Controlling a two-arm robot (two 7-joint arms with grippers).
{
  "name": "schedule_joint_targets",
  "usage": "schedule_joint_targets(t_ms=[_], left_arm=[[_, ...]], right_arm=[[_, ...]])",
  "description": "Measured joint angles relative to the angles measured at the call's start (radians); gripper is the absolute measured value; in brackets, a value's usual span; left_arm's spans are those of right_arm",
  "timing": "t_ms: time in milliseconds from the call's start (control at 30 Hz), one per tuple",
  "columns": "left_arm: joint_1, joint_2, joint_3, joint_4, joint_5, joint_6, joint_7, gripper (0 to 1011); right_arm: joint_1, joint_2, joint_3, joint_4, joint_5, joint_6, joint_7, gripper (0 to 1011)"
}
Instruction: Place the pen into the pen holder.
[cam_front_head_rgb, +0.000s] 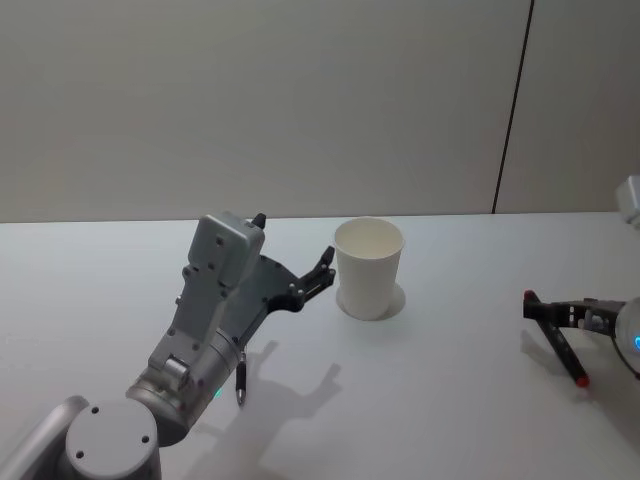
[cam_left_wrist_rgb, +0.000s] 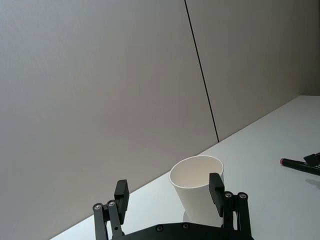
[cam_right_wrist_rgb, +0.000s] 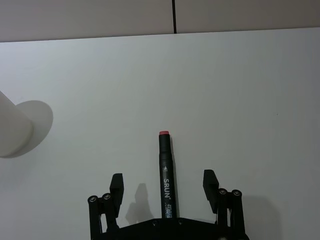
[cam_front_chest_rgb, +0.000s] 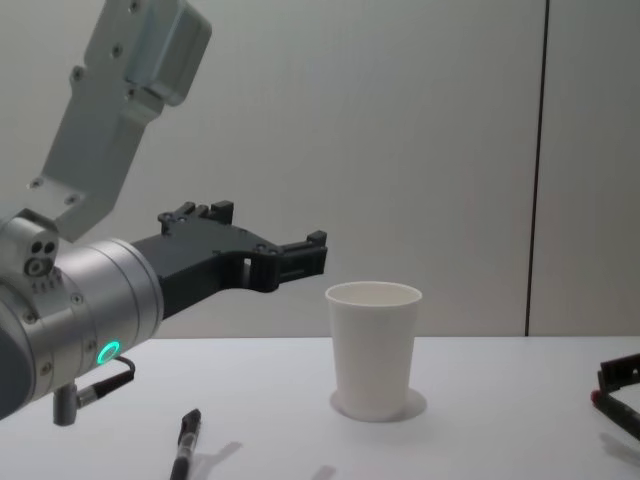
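The pen holder, a white paper cup, stands upright mid-table. A black pen with a red end lies flat on the table at the right. My right gripper is open low over it, one finger on each side, neither touching. My left gripper hangs open and empty in the air, pointing at the cup from its left. A second dark pen lies on the table under the left arm.
The white table runs back to a plain grey wall with a dark vertical seam. The raised left forearm stands over the near-left part of the table.
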Motion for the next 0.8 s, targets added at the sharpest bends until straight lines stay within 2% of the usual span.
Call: schedule_joint_targets(t_ms=[800], left_arm=[[0.0, 0.0, 0.0, 0.0, 0.0, 0.0, 0.0, 1001]], right_arm=[[0.047, -0.015, -0.008, 0.108, -0.026, 0.003, 0.062, 1002]])
